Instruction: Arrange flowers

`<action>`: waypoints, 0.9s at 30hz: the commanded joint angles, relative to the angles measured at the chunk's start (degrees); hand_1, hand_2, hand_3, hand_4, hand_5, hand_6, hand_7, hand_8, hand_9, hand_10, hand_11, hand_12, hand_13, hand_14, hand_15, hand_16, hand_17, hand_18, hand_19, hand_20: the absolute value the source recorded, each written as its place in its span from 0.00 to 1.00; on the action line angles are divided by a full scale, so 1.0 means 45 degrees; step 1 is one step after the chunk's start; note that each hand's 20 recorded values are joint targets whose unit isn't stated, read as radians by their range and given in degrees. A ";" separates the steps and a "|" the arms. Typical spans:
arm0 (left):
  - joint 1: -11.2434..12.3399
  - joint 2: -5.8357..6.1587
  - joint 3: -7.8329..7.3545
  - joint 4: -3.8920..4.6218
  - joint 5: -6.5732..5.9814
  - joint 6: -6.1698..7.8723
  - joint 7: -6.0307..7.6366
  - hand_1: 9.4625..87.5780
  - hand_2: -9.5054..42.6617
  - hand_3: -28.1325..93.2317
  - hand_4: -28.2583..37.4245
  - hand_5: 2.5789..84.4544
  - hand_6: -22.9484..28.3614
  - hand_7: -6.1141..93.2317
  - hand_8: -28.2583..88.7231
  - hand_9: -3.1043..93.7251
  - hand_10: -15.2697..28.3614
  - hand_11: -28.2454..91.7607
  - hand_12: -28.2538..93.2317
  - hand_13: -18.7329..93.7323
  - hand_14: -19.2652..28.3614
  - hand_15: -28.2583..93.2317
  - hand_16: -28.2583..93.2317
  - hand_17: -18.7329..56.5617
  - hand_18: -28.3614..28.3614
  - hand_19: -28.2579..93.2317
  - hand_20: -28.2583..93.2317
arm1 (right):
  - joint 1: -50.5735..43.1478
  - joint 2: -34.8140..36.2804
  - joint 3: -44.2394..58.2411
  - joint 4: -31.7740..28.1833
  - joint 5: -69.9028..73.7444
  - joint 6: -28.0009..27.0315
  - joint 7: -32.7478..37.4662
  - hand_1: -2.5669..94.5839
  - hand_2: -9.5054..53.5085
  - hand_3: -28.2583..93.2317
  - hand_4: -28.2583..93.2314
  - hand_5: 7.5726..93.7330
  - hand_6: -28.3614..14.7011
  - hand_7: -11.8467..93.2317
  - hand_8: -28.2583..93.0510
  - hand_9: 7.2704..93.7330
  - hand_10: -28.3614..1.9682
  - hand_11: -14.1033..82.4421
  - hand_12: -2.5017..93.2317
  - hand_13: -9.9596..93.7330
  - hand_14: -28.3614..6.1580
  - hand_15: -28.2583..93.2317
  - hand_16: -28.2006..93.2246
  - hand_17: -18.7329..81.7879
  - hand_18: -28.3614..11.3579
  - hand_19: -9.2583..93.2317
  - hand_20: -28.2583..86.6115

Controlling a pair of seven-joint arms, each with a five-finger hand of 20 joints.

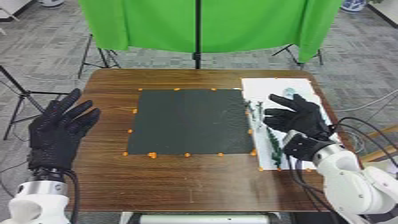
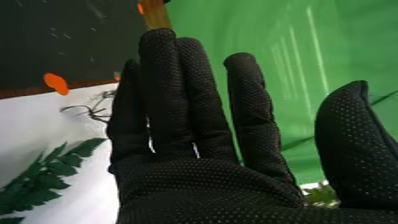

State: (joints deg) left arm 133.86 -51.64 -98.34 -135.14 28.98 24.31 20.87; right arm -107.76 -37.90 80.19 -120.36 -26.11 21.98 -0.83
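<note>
1. Head view: see R hand (image 1: pixel 300 116) above white sheet (image 1: pixel 266 162), open, w/ fingers loosely extended toward dark mat (image 1: pixel 191 122), holding nothing.
2. Wrist view: see R hand (image 2: pixel 209 182) w/ fingers straight, index apart from other three, thumb well apart, palm empty. Spot toothed green leaf (image 2: pixel 44 175) & thin wiry stem (image 2: pixel 93 112) beside fingers, on sheet; also leafy bit (image 2: pixel 322 195) behind, btwn thumb & fingers.
3. Head view: find green sprigs (image 1: pixel 274 145) lying flat on sheet, just L of R hand & running nearer robot.
4. Containers: note pale teal item (image 1: pixel 289 92) just beyond R hand, at far end of sheet; can't tell if container, nor contents.
5. Head view: see L hand (image 1: pixel 58 130) over L edge of table (image 1: pixel 107 185), open, w/ fingers relaxed & a bit spread, empty, well apart from sprigs.
6. Btwn hands: see mat, w/ orange tabs (image 1: pixel 153 155) around edges.
</note>
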 commanded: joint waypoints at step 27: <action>0.0542 -0.0015 -0.0478 -0.0159 0.0079 0.0171 -0.0139 0.14 0.39 0.86 0.00 0.40 0.64 0.19 0.16 0.34 0.81 0.46 0.32 0.38 0.98 0.68 0.14 0.14 0.93 0.74 0.31 | 0.1705 -0.0187 -0.0880 -0.1848 -1.1731 0.0904 0.9151 0.26 0.21 0.88 0.03 0.51 0.55 0.30 0.12 0.59 0.29 0.43 0.18 0.62 0.34 0.77 0.31 0.40 0.11 0.84 0.45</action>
State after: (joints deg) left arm 135.09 -51.65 -100.19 -135.90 29.11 24.57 20.32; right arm -97.26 -39.97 72.41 -125.36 -67.42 29.31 35.62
